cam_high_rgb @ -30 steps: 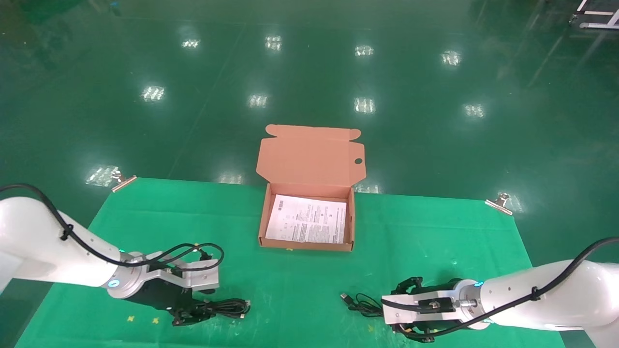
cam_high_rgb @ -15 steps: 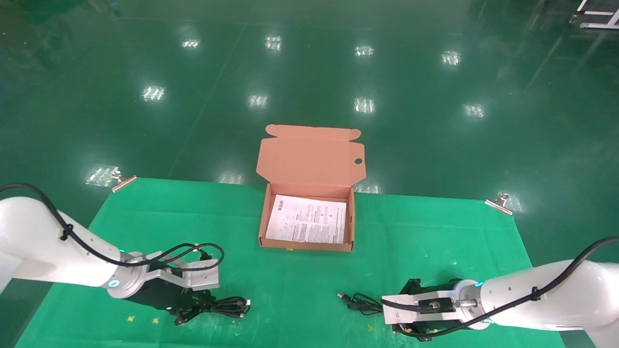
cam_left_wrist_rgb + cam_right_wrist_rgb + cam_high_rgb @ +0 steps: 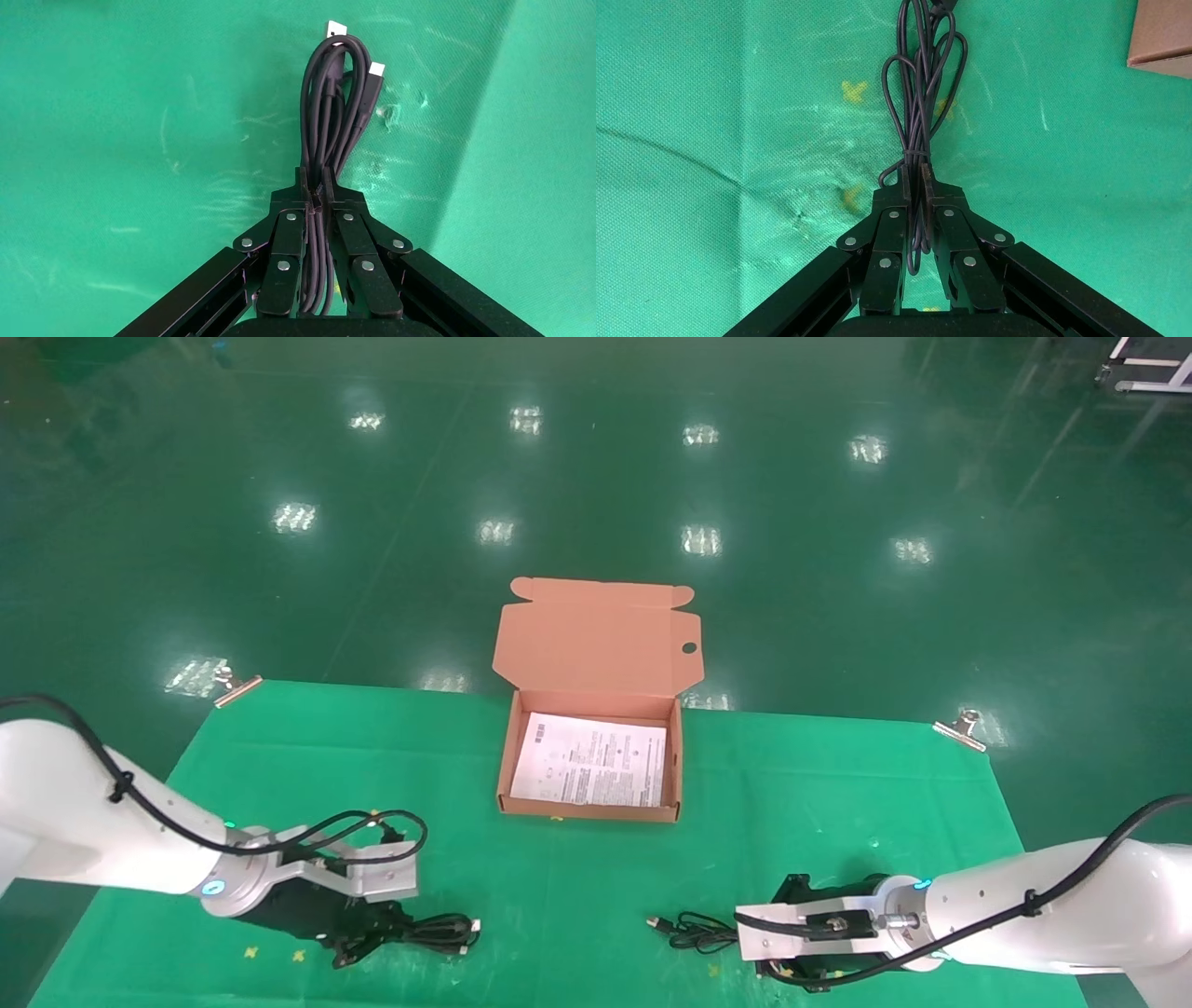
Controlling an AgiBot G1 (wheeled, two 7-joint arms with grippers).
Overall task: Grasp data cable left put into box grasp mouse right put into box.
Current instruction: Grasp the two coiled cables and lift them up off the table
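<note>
While the data cable [image 3: 330,105] lies bundled on the green worktop [image 3: 792,775], in front of the box [image 3: 591,808] and off toward my left, my left gripper [image 3: 318,193] has its jaws pinched tight on the loops, so I judge the grasp done and the lift toward the box next. To my right of the box front, my right gripper [image 3: 916,184] has its jaws pinched on the mouse cord; the mouse itself I cannot see, so carrying it by the cord may let it swing.
</note>
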